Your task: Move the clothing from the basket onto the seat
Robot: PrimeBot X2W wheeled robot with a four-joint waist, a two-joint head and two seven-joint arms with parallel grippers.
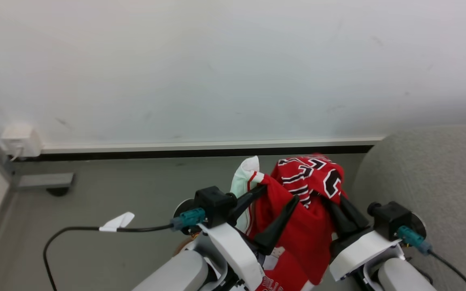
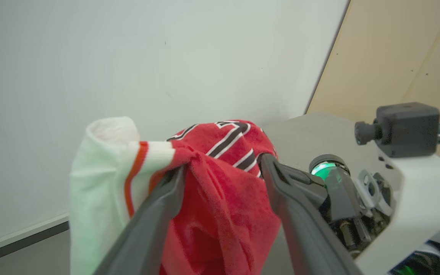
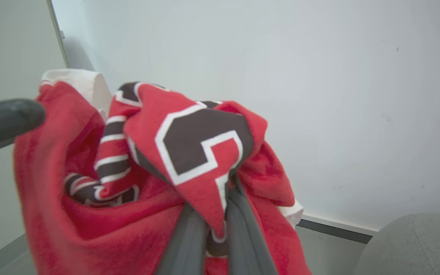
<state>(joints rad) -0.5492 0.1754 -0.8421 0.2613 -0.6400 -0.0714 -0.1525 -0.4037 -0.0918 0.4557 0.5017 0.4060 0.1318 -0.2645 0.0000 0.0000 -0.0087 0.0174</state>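
Jaws: my right gripper is pinched tight on the clothing. The left gripper stands spread, red cloth bunched between and draped over its fingers. The bundle hangs above the floor, just left of the seat.

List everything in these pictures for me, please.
red clothes: one bundle, red with black-white lettering, held up by the right gripper
white cloth: one, white, at the bundle's left
sofa: one, light grey, at right
wall: one, white, behind
skirting board: one, white over black, at the wall's foot
socket: one, white, far left on wall
floor: one, grey, below
cable: one, black, trailing off the left arm
left gripper: one, dark, fingers apart, red cloth between
right gripper: one, dark, shut on red cloth
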